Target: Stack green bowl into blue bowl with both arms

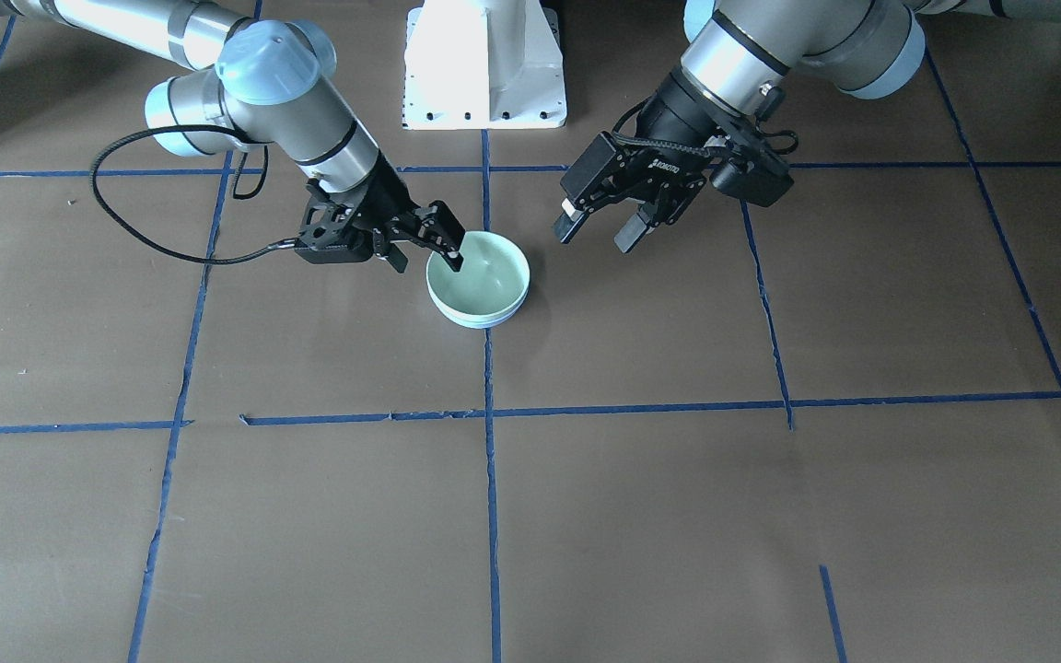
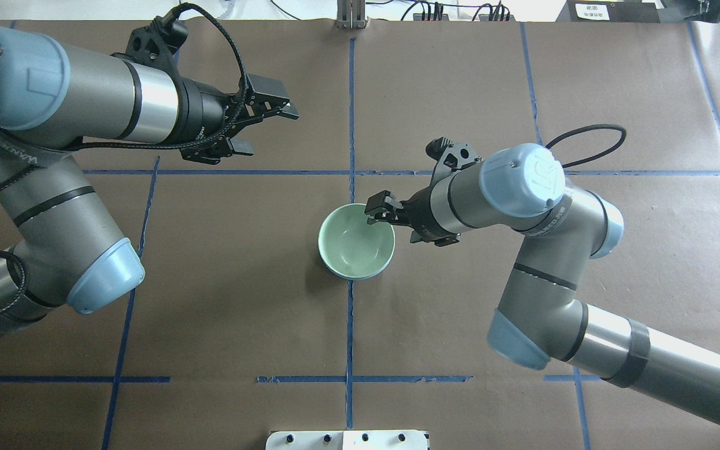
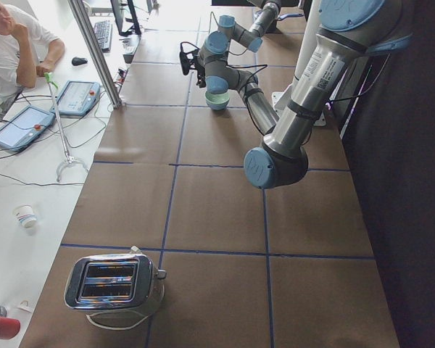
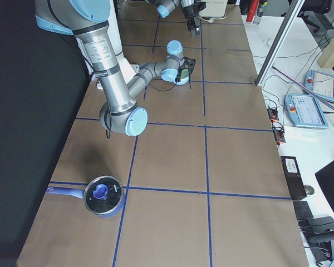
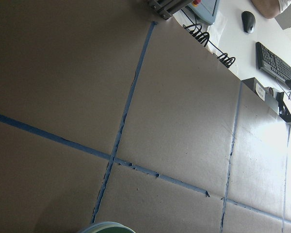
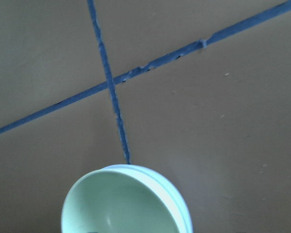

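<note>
right gripper [image 1: 426, 263]: jaws parted astride the rim of the green bowl [image 1: 484, 276], one finger inside; that bowl sits nested in the blue bowl [image 1: 480, 322], mid-table. left gripper [image 1: 597, 237]: spread, empty, apart. risk: a slanted retreat could hook the rim, tipping or dragging the stack.

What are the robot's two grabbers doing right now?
Left gripper: open, empty.
Right gripper: open, one finger inside the green bowl, one outside.

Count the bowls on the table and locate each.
2. The green bowl sits nested inside the blue bowl on the centre tape line; only the blue one's rim shows beneath.
</note>
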